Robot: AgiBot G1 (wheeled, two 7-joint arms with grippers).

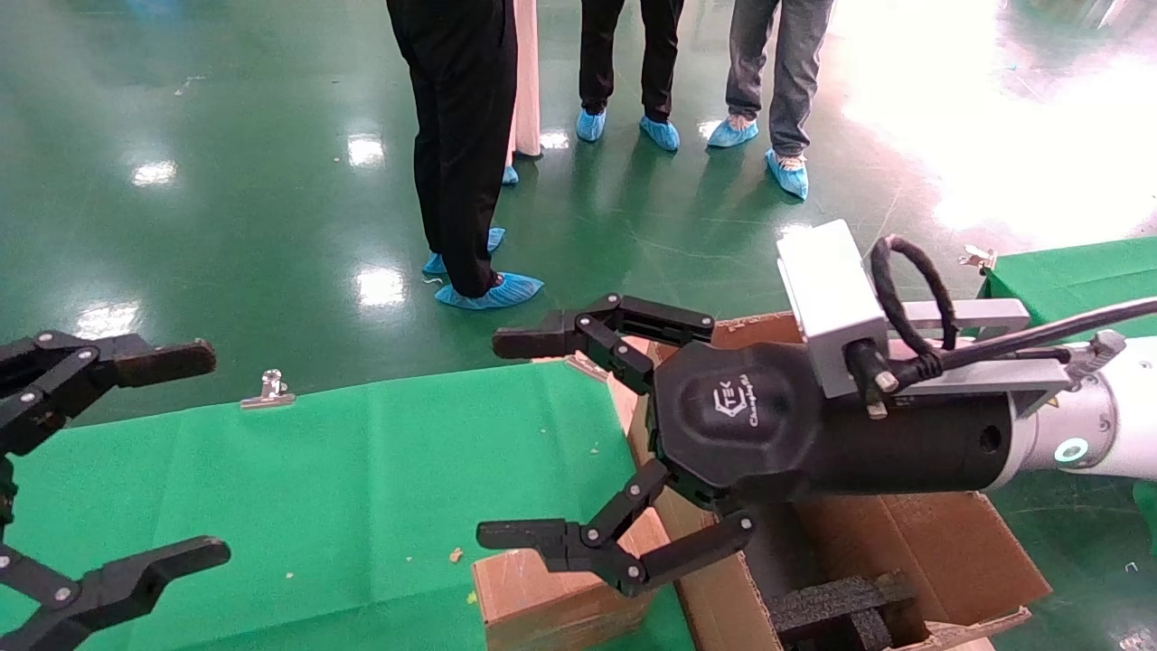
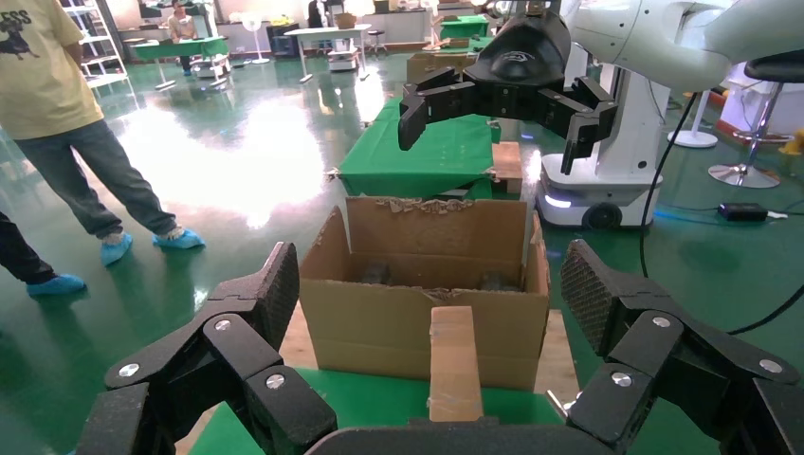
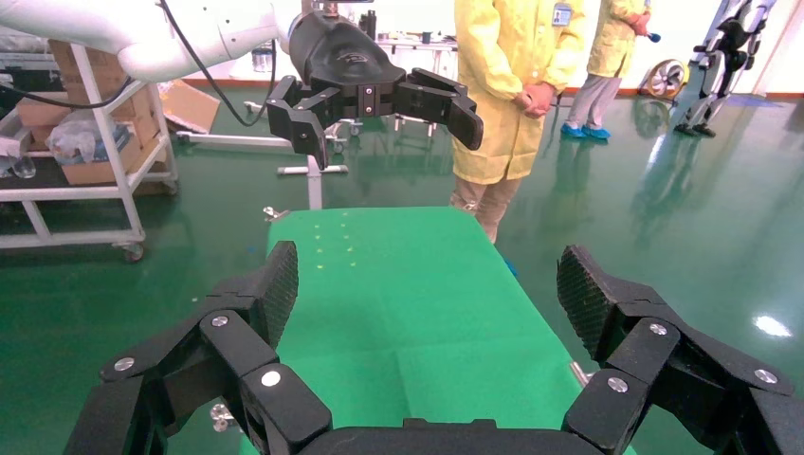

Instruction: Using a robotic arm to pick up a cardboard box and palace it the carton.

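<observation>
right gripper point(image 1: 578, 443), on the white robotic arm point(image 1: 1098, 420), hangs with its fingers spread wide and holding nothing, reaching leftward over the far left part of the carton point(image 1: 940, 542). the cardboard box point(image 1: 551, 597) lies below and slightly in front of its lower fingers, beside the carton's left wall, on the green-covered table point(image 1: 316, 488); from the left wrist view its long axis seems to run away from the carton wall toward the left gripper point(image 1: 99, 461), which is also wide open and empty, well apart at the table's far left. the right gripper is much the nearer, so i judge a turn downward and a good descent are what the pick needs. black foam inserts point(image 1: 841, 606) sit inside the carton. people in blue shoe covers point(image 1: 493, 291) stand on the glossy green floor beyond.
</observation>
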